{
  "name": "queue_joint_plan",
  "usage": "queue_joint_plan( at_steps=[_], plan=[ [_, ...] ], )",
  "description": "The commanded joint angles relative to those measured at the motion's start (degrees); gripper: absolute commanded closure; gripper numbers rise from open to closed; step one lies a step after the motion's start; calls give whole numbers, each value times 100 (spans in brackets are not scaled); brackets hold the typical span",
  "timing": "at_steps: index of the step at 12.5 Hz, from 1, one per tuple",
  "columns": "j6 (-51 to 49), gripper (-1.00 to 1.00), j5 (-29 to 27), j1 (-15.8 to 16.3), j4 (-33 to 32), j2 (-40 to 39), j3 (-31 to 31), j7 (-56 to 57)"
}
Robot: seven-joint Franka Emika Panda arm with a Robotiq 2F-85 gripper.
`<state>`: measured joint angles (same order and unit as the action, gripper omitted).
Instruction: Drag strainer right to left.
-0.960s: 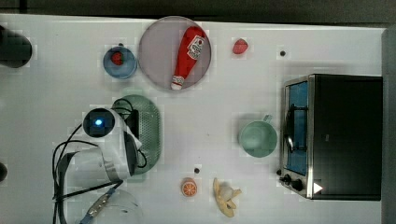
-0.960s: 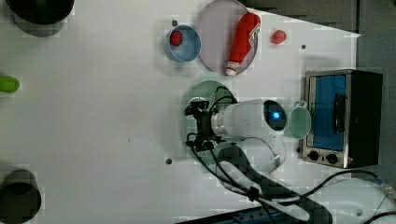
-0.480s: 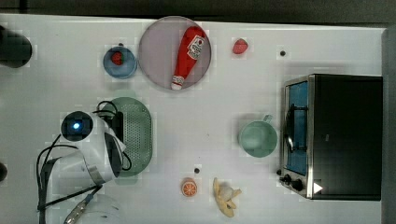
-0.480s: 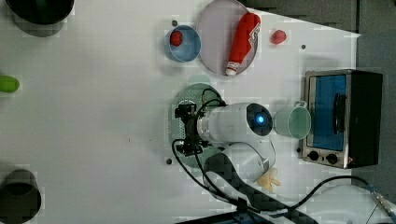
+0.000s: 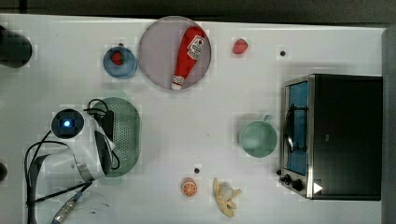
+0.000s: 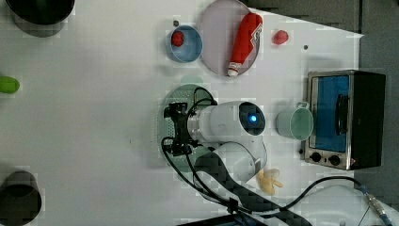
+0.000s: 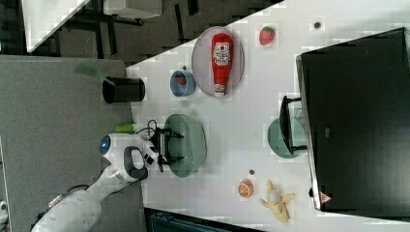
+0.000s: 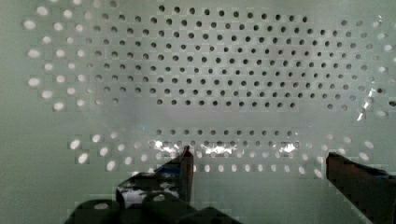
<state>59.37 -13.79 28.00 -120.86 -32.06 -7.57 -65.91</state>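
Two fingers spread wide inside the strainer [image 5: 125,135].
My gripper [image 8: 259,161] reaches down into its perforated bottom, gripping nothing, with the mug [image 5: 257,138] well apart.

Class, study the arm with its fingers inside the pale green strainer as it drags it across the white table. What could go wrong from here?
1. The open gripper clamps nothing; its fingers only sit inside the pale green perforated oval plastic strainer, so they might ride over the wall and leave it behind.
2. The arm's black cables hang over the strainer's rim and could snag it.
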Motion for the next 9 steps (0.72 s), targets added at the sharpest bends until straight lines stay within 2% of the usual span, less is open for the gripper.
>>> queue_joint_plan(
  at_steps=[1, 9],
  plan=[
    [113, -100, -216, 344, 378, -120, -93, -362],
    [127, -100, -302, 708, 1072, -580, -91, -625]
  ],
)
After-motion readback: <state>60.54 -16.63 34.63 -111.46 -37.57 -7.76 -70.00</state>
